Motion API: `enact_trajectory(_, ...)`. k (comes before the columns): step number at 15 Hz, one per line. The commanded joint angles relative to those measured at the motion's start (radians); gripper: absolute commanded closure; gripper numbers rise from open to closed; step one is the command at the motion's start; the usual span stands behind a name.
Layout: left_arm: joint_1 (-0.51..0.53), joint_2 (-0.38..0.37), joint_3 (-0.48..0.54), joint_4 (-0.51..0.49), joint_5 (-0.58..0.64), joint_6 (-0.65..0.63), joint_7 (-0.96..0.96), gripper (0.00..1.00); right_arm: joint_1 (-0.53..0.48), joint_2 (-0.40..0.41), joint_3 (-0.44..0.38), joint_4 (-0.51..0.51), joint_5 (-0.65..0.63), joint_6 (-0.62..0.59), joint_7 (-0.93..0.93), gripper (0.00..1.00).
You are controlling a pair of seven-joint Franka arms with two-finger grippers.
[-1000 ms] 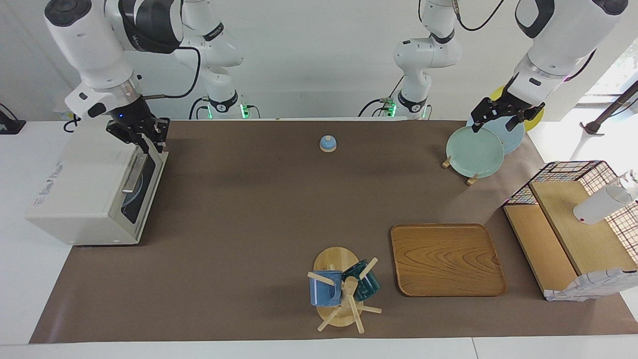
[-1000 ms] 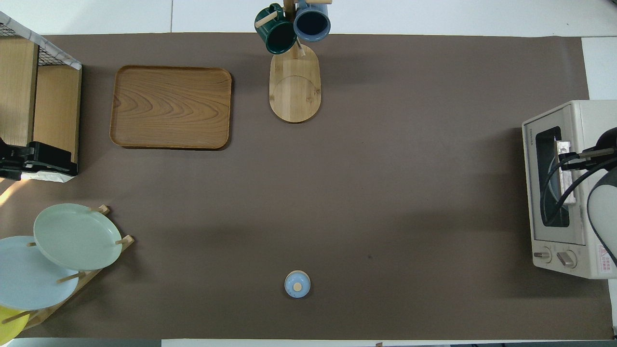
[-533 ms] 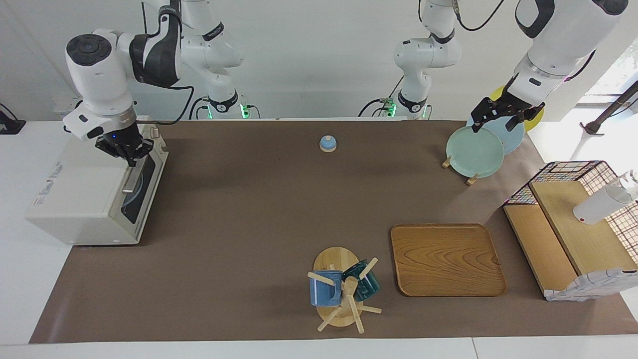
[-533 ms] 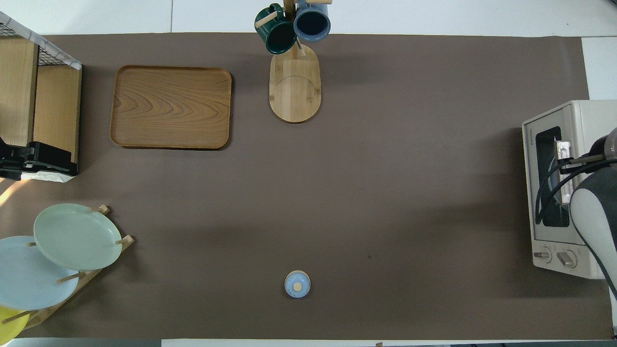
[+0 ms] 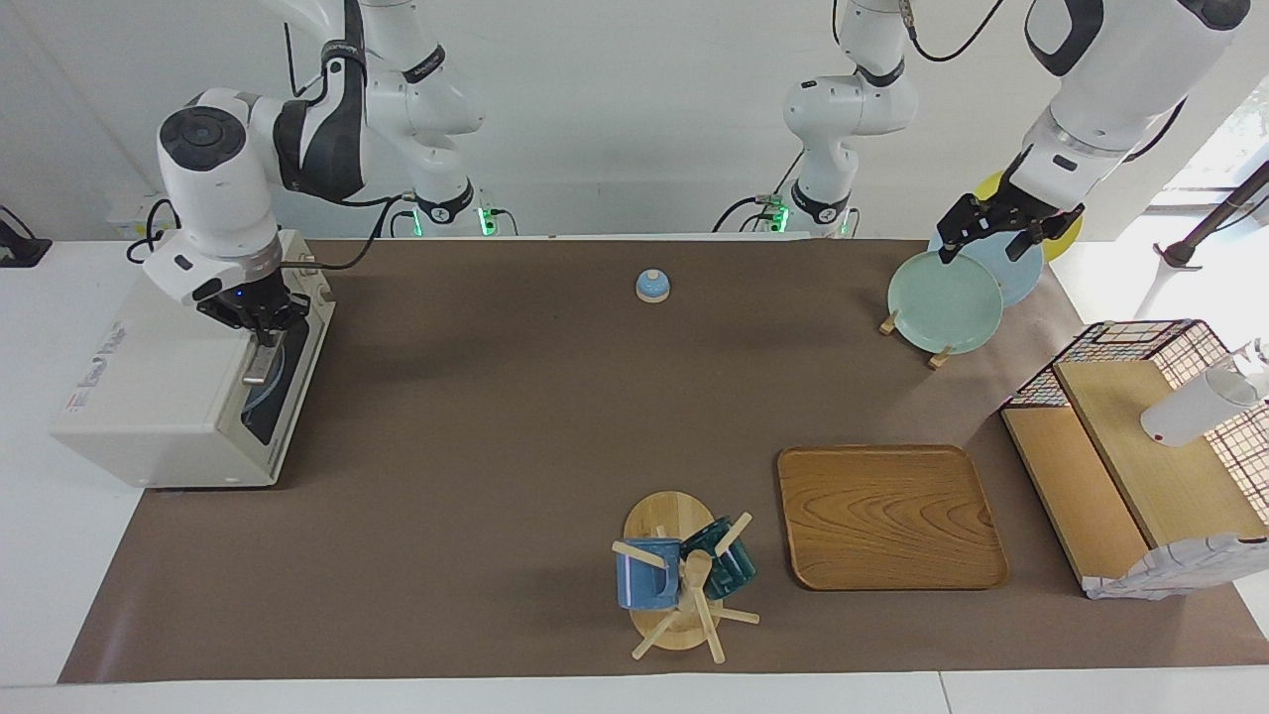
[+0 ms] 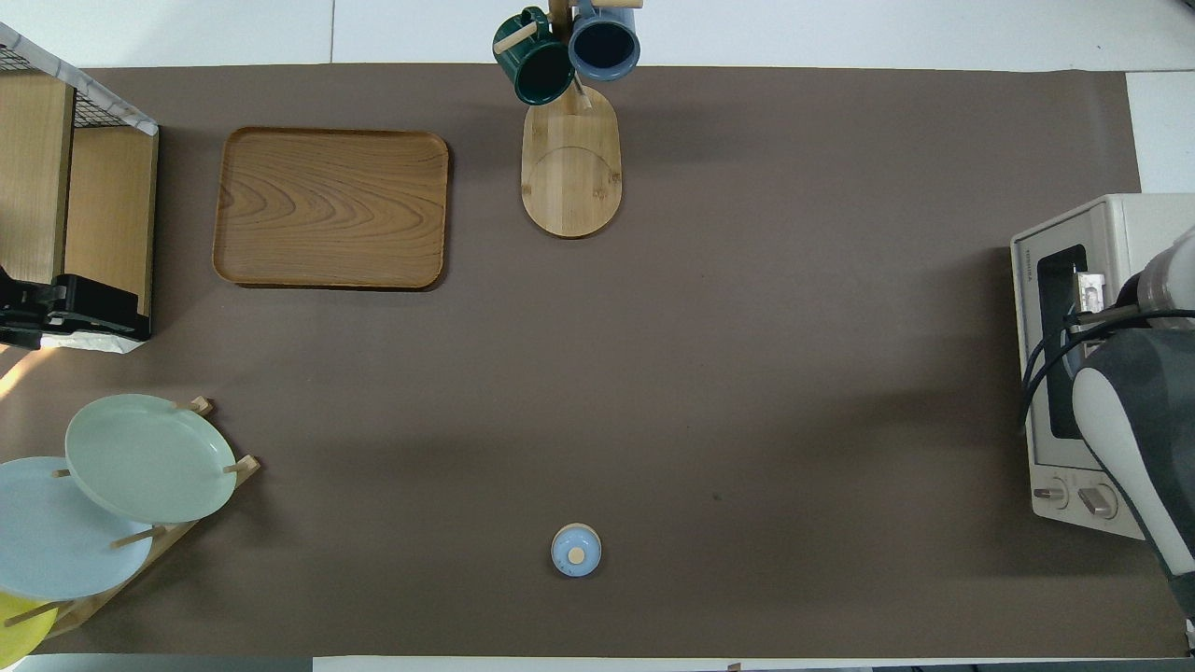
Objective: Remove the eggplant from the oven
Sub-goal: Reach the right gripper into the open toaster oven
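The off-white oven point(image 5: 169, 397) stands at the right arm's end of the table, its dark glass door closed. The eggplant is hidden; only a pale plate edge shows through the glass. My right gripper point(image 5: 260, 322) is shut, its fingertips down at the end of the metal handle point(image 5: 260, 365) nearer to the robots. In the overhead view the right arm covers part of the oven point(image 6: 1111, 224) and its handle point(image 6: 1088, 291). My left gripper point(image 5: 994, 236) hangs open over the plate rack and waits.
A plate rack point(image 5: 910, 323) with green, blue and yellow plates stands near the left arm's base. A wooden tray point(image 5: 889, 516), a mug tree point(image 5: 684, 575) with two mugs, a small blue bell point(image 5: 652, 286) and a wire shelf point(image 5: 1140, 446) are on the brown mat.
The right arm swung round and lowered its shut gripper from the oven's upper front edge onto the handle. The door stayed closed. The left arm did not move.
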Motion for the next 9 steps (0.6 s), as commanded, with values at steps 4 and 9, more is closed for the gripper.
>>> enact_trajectory(4, 0.010, -0.014, -0.007, -0.010, 0.014, 0.005, 0.001, 0.00, -0.023, -0.007, 0.009, -0.063, 0.069, 0.053, -0.010, 1.00)
enact_trajectory(9, 0.010, -0.014, -0.007, -0.010, 0.014, 0.005, 0.001, 0.00, 0.032, 0.027, 0.011, -0.108, 0.107, 0.149, 0.068, 1.00)
